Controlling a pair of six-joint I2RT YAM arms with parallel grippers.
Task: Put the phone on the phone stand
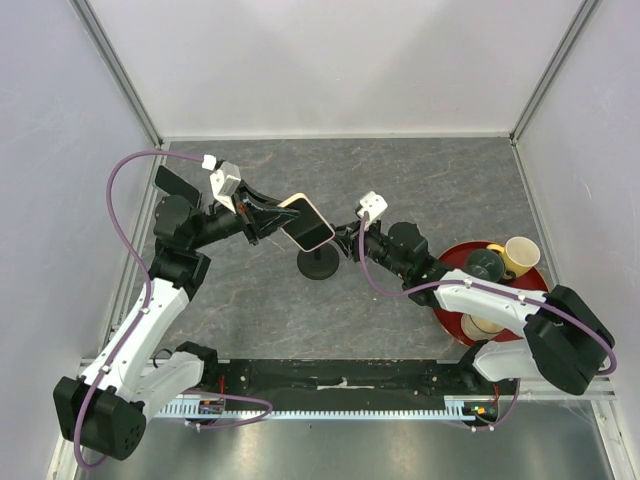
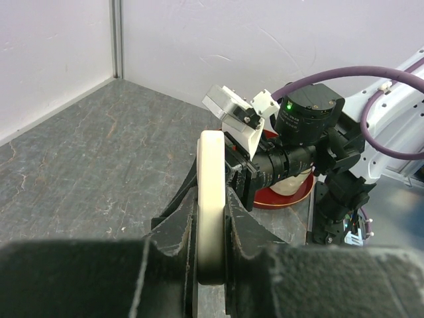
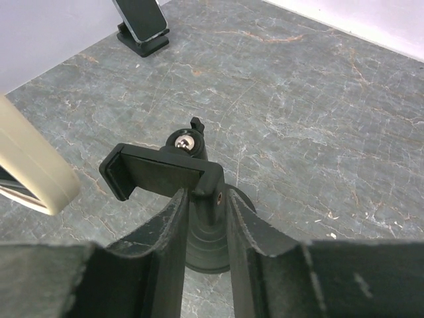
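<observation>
Holding phone (image 1: 307, 222) aloft beside phone stand (image 1: 319, 264), ready for seating.

Clamps the phone across its two faces in the left gripper (image 2: 212, 212), firmly closed on it, pale rim uppermost, tilted, clear of the table (image 1: 420, 190), up and to one side of the stand's empty cradle (image 3: 162, 175); judged to be angled so for sliding one edge into the cradle. Straddles the stand's neck under the cradle with the right gripper (image 3: 205, 202), narrowly parted; cannot tell whether pressing or merely alongside. Probably positioned there to steady the stand and keep the cradle facing the phone. Not yet seated. Calls for lowering squarely into the cradle without tipping the stand.
</observation>
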